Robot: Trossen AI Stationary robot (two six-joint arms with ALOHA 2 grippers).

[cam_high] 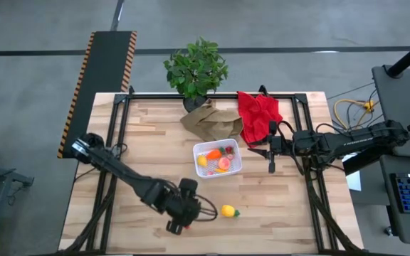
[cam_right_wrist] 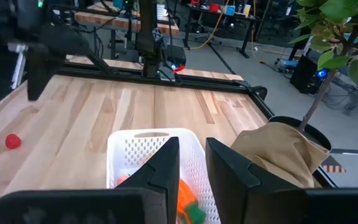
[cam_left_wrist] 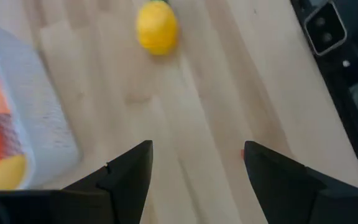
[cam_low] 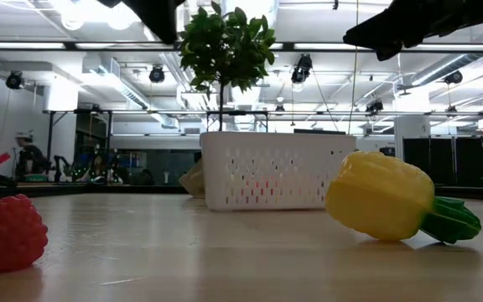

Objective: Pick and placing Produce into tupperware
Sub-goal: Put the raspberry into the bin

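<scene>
my left fingers (cam_left_wrist: pixel 194 177) were spread above bare worktop (cam_left_wrist: pixel 191 112), yellow produce (cam_left_wrist: pixel 157 28) ahead of them. the low and right wrist views showed a red berry (cam_low: pixel 7 233). my right fingers (cam_right_wrist: pixel 191 171), nearly together, hung beside the tupperware (cam_right_wrist: pixel 148 146) holding fruit.
</scene>
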